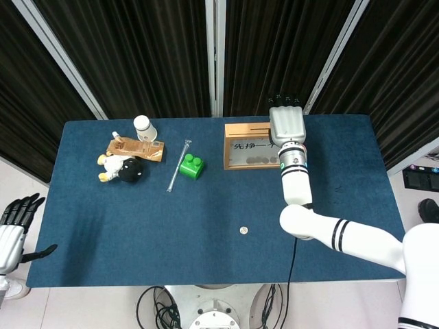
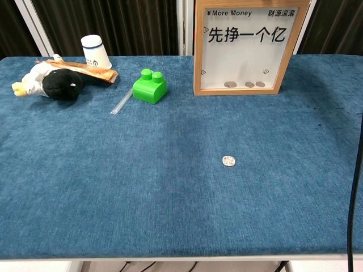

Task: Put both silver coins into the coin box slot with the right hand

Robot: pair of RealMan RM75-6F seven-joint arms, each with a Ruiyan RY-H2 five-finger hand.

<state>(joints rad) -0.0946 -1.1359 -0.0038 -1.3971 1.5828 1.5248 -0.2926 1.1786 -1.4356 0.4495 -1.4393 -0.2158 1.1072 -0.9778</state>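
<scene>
A single silver coin (image 1: 242,231) (image 2: 228,161) lies flat on the blue table (image 1: 137,226), in front of the wooden coin box (image 1: 245,146) (image 2: 245,45). The box stands upright at the back, with three coins (image 2: 244,84) lying behind its window. My right hand (image 1: 287,124) hovers over the box's right end with its back to the head camera and its dark fingertips pointing away. Anything it holds is hidden. The chest view does not show it. My left hand (image 1: 12,229) hangs off the table's left front corner with fingers spread, holding nothing.
At the back left are a white cup (image 1: 144,127), a brown packet (image 1: 136,148) and a black-and-white plush toy (image 1: 122,168). A clear straw (image 1: 179,165) and a green brick (image 1: 191,165) lie left of the box. A black cable (image 2: 355,187) hangs at the right edge.
</scene>
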